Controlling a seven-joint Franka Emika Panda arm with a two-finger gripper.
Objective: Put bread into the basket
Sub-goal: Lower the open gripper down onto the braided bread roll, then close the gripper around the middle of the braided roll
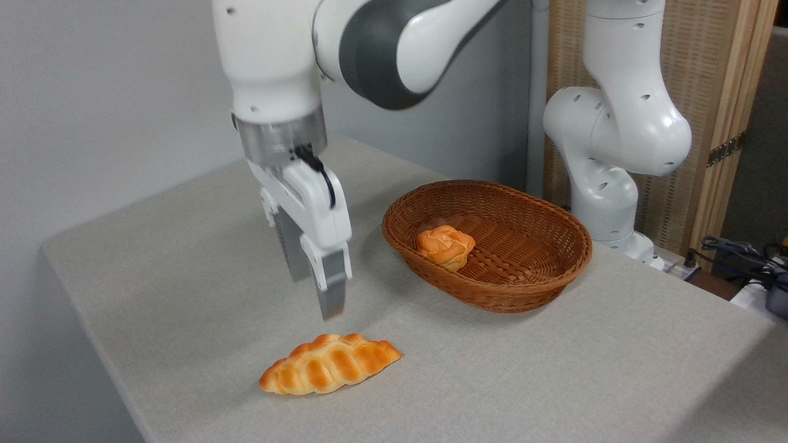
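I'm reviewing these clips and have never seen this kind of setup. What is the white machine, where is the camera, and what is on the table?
This is one picture from a fixed camera looking across a grey table. The white jointed machine is a robot arm; its base stands behind the table at the right. Its two-finger gripper hangs open and empty just above the braided loaf, which lies on the table. To the right sits an oval wicker basket with a small knotted bun inside. Nothing is held yet.
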